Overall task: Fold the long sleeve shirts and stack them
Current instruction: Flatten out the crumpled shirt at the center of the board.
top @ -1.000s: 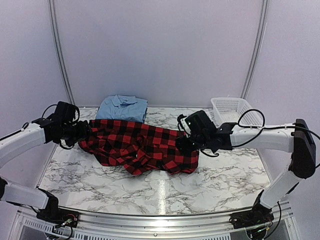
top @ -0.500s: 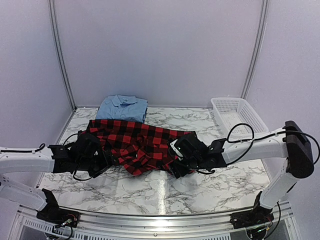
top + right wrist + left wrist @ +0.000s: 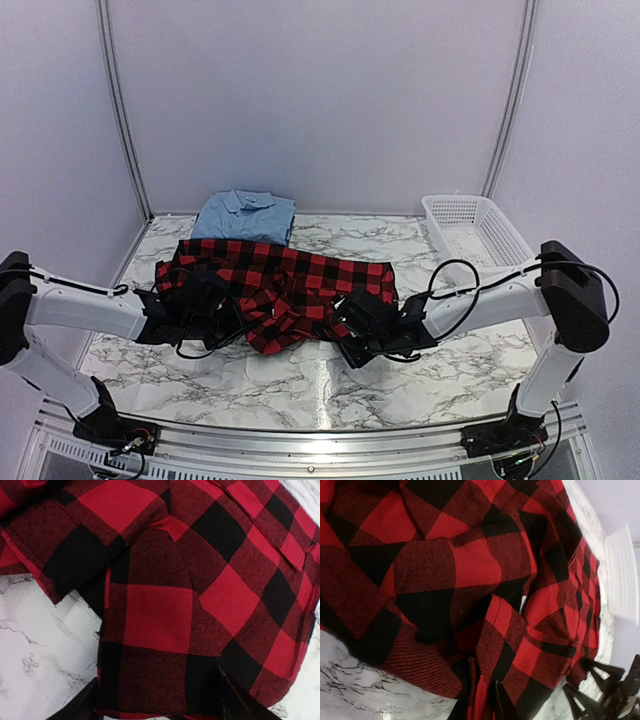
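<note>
Plaid shirt (image 3: 285,278) is pinched by left pincer (image 3: 484,700), right pincer (image 3: 157,682) spread.

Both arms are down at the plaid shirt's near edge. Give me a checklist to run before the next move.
1. Left gripper holding the plaid shirt: ok, a fold of cloth sits pinched between its close-set fingers.
2. Right gripper holding the shirt: cannot tell, its fingers stand wide apart with cloth across the gap.
3. Plaid shirt lying flat: not ok, it is bunched along its near edge.
4. Light blue shirt folded at the back: ok.
5. Basket apart from the plaid shirt: ok.
</note>
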Tool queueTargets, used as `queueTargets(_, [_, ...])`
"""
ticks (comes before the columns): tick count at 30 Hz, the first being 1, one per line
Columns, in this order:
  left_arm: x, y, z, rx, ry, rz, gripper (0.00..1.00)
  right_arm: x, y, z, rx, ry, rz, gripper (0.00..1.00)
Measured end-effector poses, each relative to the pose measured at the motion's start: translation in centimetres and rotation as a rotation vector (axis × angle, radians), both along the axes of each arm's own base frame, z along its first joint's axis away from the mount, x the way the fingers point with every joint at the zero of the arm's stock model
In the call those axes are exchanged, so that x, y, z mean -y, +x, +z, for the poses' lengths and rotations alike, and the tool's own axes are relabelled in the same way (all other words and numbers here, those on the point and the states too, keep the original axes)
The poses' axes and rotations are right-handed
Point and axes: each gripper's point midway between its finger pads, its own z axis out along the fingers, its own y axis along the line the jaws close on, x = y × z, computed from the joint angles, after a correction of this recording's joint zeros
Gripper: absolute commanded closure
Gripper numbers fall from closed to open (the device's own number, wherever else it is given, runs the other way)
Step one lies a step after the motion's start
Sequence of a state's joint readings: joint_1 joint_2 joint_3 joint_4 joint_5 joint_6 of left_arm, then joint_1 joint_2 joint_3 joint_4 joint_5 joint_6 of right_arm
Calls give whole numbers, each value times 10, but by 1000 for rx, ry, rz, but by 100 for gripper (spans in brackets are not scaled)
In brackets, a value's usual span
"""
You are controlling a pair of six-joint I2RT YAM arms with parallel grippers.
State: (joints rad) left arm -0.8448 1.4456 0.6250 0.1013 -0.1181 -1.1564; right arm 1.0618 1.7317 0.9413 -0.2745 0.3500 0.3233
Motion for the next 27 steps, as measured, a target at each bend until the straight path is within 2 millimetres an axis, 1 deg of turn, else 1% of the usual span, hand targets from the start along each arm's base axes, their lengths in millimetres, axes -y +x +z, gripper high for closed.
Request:
queueTargets(2, [-2, 4, 10, 28, 9, 5, 100, 6, 3, 0, 9, -5, -28, 73])
queueTargets(4, [-8, 5, 21, 48, 18, 14, 100, 13, 5, 0, 15, -7, -59, 94])
queueTargets(5, [-14, 6, 28, 61, 24, 19, 100, 17, 6, 1, 19, -7, -73, 100])
queueTargets(8, [-37, 12, 47, 93, 30, 58, 100, 30, 12, 11, 33, 14, -127, 100])
queueTargets(11, [-63, 16, 60, 108, 51, 92, 100, 45, 22, 23, 52, 37, -183, 100])
queueTargets(14, [-88, 16, 68, 110, 87, 110, 100, 73, 32, 31, 66, 48, -262, 100])
queueTargets(16, [-100, 12, 70, 101, 108, 106, 100, 96, 36, 34, 67, 40, -316, 100])
queueTargets(19, [-111, 5, 64, 60, 131, 84, 100, 128, 35, 32, 58, 20, -387, 100])
queueTargets(22, [-117, -6, 57, 10, 150, 51, 100, 157, 31, 31, 45, 5, -453, 100])
queueTargets(23, [-117, -11, 55, -3, 153, 36, 100, 163, 30, 33, 44, 8, -470, 100])
queueTargets(24, [-118, -15, 55, -14, 152, 23, 100, 168, 30, 37, 44, 15, -490, 96])
queueTargets(25, [-119, -19, 56, -19, 150, 14, 95, 171, 30, 42, 49, 34, -503, 92])
queueTargets(26, [-121, -23, 59, -20, 147, 13, 91, 171, 30, 47, 51, 57, -510, 91])
queueTargets(27, [-123, -25, 61, -16, 146, 13, 90, 171, 30, 50, 50, 70, -514, 90])
